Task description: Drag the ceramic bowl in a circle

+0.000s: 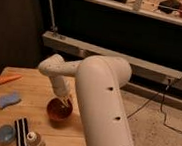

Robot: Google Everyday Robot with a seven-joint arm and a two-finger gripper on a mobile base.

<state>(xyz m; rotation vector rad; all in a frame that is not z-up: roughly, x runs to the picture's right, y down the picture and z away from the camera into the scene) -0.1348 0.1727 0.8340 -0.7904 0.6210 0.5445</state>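
The ceramic bowl is reddish-brown and sits on the wooden table near its right side. My gripper reaches down from the white arm into the bowl, at its right inner rim. The arm's forearm covers the view to the right of the bowl.
An orange carrot lies at the table's far left. A blue sponge is on the left. A small blue bowl, a black-and-white striped object and a small bottle stand near the front edge. A cable runs over the floor at the right.
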